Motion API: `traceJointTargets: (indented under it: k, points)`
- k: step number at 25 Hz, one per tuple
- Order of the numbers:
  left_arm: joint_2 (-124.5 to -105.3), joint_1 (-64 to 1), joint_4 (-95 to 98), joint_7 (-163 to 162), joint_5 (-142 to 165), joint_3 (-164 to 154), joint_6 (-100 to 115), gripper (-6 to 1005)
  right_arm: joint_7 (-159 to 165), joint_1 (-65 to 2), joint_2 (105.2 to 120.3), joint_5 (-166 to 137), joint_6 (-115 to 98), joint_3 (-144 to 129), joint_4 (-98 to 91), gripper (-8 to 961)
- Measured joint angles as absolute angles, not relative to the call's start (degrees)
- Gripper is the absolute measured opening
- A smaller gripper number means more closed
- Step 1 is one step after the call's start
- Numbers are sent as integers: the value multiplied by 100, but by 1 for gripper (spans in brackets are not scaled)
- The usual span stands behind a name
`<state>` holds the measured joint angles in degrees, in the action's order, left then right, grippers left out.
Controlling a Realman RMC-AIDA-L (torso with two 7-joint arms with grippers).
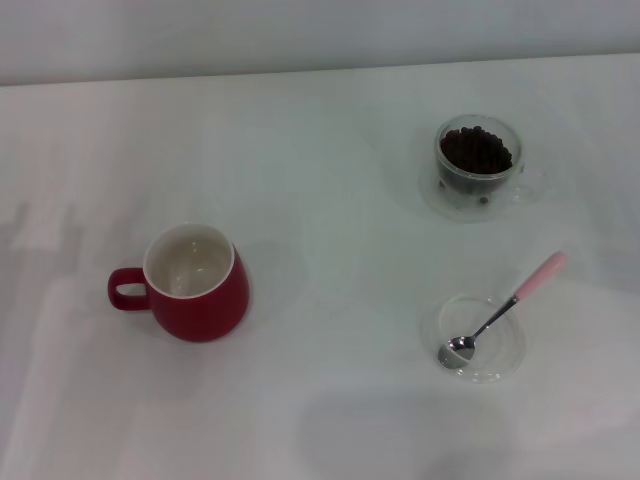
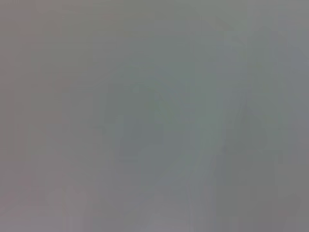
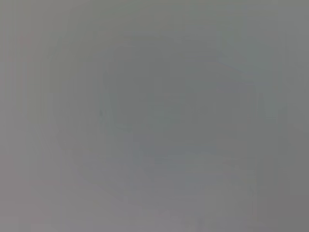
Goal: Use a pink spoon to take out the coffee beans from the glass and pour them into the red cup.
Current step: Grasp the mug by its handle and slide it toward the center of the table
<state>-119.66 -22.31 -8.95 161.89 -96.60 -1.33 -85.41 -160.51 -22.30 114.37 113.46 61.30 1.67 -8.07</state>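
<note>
The red cup (image 1: 197, 285) stands upright at the left of the white table, its handle pointing left and its off-white inside empty. At the back right stands the glass (image 1: 477, 168), filled with dark coffee beans (image 1: 476, 150). In front of it the pink spoon (image 1: 505, 307) lies with its metal bowl inside a shallow clear dish (image 1: 482, 338) and its pink handle sticking out toward the back right. Neither gripper shows in the head view. Both wrist views show only a plain grey blur.
The white table (image 1: 330, 200) runs to a pale wall at the back. Faint shadows lie on the table near the front edge and at the left.
</note>
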Motion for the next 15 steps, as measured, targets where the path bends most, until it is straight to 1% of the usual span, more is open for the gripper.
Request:
traceJointTargets:
  k: [5,11,15]
  points:
    - [-11961,-2034,-858,16191,-9020,-133,-8615,592,-16059,-2275,11407,11346,6074,180,-819,875]
    - [-11959,-1793,-855,16198,-8111,-131,-8631,593,-16073,-2313,11330,11358,5969,204,-853,874]
    - [-11969,-1590,-919,16199,-7894,-135,-8693,596,-16075,-2360,11324,11369,5865,209,-948,874]
